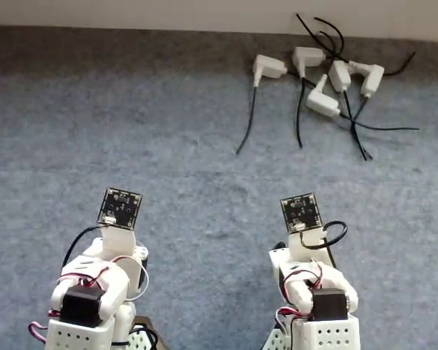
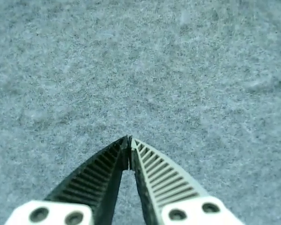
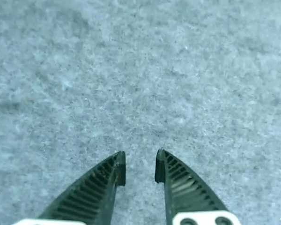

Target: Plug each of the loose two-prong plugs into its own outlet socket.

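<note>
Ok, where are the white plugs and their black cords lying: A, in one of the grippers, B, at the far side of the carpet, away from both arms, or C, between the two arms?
B: the white plugs lie bunched near the far edge of the carpet, well beyond both arms.

- Too small to tell prongs from sockets on the far white plugs (image 1: 323, 102).
- Tangled black cables (image 1: 300, 117), owner of each unclear.
- Arm bases (image 1: 80, 332) cut off by the near edge.
</note>
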Available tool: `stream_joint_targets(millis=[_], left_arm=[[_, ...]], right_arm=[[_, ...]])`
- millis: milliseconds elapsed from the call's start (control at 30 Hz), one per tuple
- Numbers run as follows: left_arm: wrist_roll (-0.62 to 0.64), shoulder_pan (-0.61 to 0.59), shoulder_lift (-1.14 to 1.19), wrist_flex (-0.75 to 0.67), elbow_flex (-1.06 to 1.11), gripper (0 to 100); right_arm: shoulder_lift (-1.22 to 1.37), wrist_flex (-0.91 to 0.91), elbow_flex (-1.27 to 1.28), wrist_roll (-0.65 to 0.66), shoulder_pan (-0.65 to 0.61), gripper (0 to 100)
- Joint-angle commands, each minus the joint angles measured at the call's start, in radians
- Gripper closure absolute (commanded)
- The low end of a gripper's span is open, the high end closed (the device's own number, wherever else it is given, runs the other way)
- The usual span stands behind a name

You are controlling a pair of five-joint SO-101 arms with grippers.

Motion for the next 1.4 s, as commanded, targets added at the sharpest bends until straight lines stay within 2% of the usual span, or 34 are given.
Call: stream_joint_targets(millis=[0, 133, 267, 433, 1367], left_arm=[[0.006, 0.010, -0.002, -0.017, -0.004, 98], [0.006, 0.010, -0.002, -0.051, 0.024, 98], [0.006, 0.015, -0.001, -0.120, 0.211, 97], [0.008, 0.015, -0.002, -0.123, 0.196, 97], [0.008, 0.015, -0.002, -0.123, 0.196, 97]], right_arm=[[-0.007, 0.002, 0.143, 0.029, -0.059, 88.3], [-0.005, 0.002, 0.143, 0.031, -0.041, 88.3], [-0.008, 0.004, 0.143, 0.020, -0.007, 88.3], [-0.010, -0.012, 0.142, -0.127, -0.005, 88.3], [-0.010, -0.004, 0.142, -0.098, -0.005, 88.3]])
